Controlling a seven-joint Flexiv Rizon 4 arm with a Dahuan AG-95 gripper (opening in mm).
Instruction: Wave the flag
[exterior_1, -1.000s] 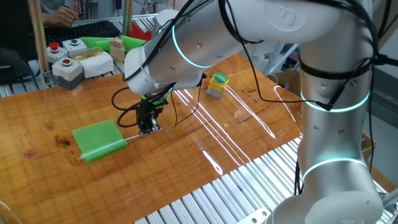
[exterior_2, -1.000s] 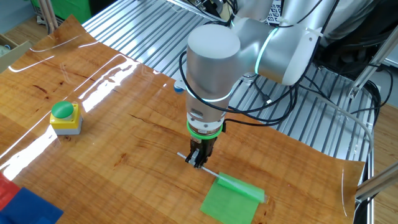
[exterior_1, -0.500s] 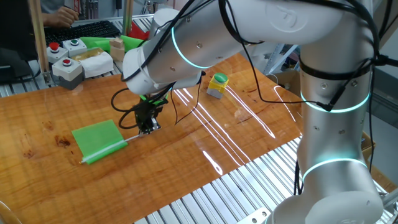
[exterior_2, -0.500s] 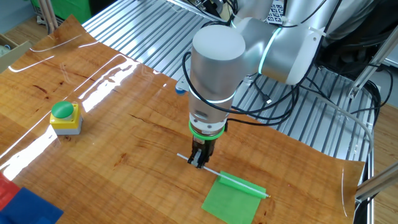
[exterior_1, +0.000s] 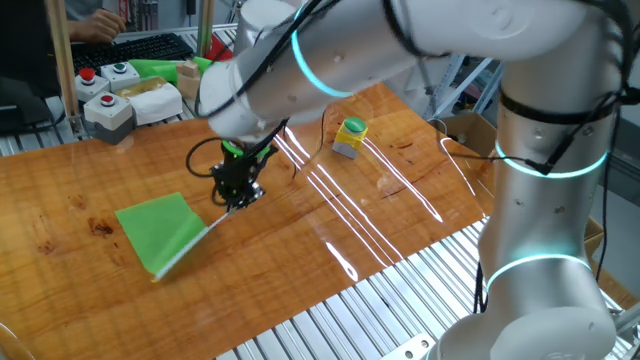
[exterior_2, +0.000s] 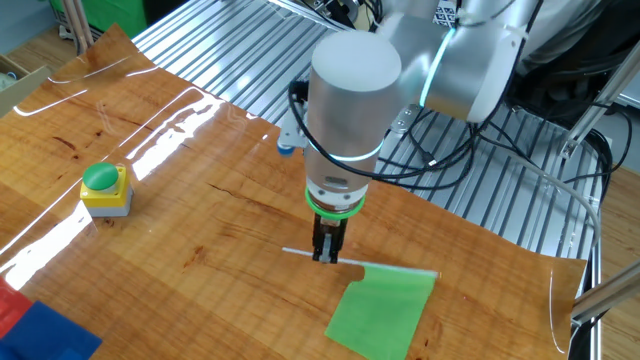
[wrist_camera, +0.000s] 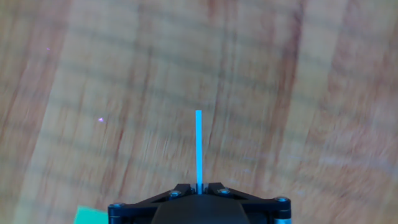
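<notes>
The two-finger gripper is clamped on the thin white stick of the small bright green rectangular flag, whose limp sheet hangs just beside and below the fingers, its lower edge seemingly brushing the glossy wooden table. A fast swing risks the smooth, narrow stick twisting or slipping between the pads, or the sheet dragging on the wood. The yellow box with a green button sits well apart.
</notes>
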